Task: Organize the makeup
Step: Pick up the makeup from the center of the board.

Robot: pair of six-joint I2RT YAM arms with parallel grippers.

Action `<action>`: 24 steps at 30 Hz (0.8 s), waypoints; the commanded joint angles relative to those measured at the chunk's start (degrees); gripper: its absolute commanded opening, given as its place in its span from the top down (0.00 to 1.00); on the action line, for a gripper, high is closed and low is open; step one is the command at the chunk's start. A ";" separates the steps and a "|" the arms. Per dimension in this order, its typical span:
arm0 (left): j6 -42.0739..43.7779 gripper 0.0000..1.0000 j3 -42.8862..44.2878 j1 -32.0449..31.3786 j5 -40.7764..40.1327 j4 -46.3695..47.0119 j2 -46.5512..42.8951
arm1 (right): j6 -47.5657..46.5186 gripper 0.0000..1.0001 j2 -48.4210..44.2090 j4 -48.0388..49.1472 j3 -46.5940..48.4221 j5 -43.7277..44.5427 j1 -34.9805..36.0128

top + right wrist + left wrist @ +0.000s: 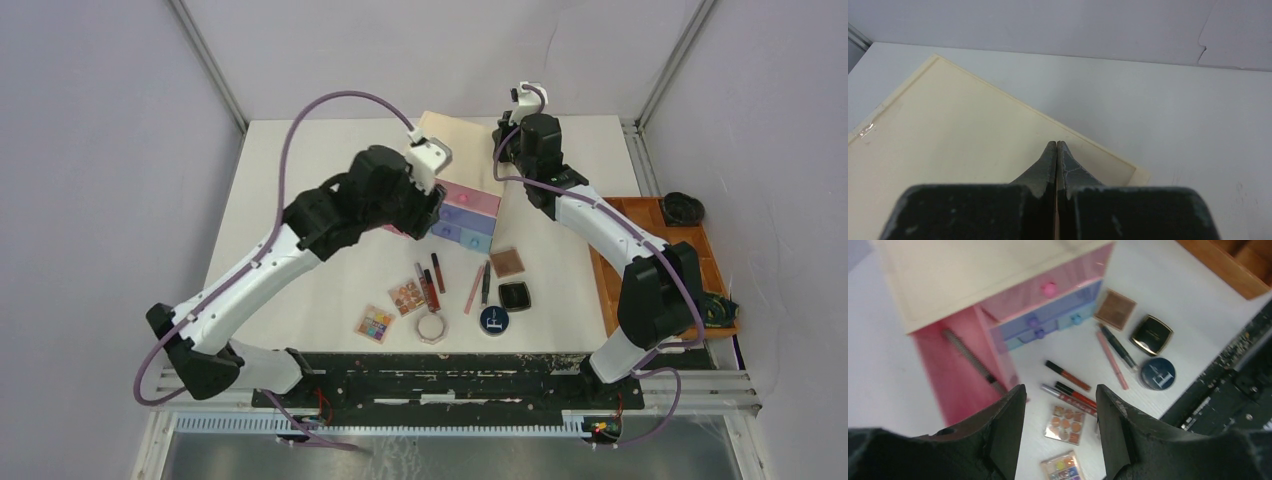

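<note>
L pincer [1059, 390] was spread wide & empty above drawer box's [973, 270] pulled-out pink drawer [938, 380], R pincer [1056, 143] pinched shut w/ nothing in it over box top, makeup [432, 290] lay on counter [300, 170] just in front of box.

The beige drawer box [948, 150] has a smooth matt top; its pink drawer front [1078, 275] looks like translucent plastic. The black square compact [1151, 334] is glossy. The white bench [1173, 115] is smooth and faintly shiny.
</note>
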 commanded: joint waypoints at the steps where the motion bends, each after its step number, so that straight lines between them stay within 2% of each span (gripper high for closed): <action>1: -6.40 0.40 -5.93 -8.30 -2.26 9.11 2.38 | -0.24 0.99 5.21 -19.26 -3.93 1.91 -1.10; 10: -15.81 0.43 -26.01 -12.08 -4.96 32.81 6.27 | -0.14 1.00 4.84 -19.29 -4.16 1.37 -1.03; 24: -21.10 0.46 -30.22 -17.25 -10.34 43.30 20.04 | -0.14 0.99 5.07 -19.15 -4.11 0.85 -1.04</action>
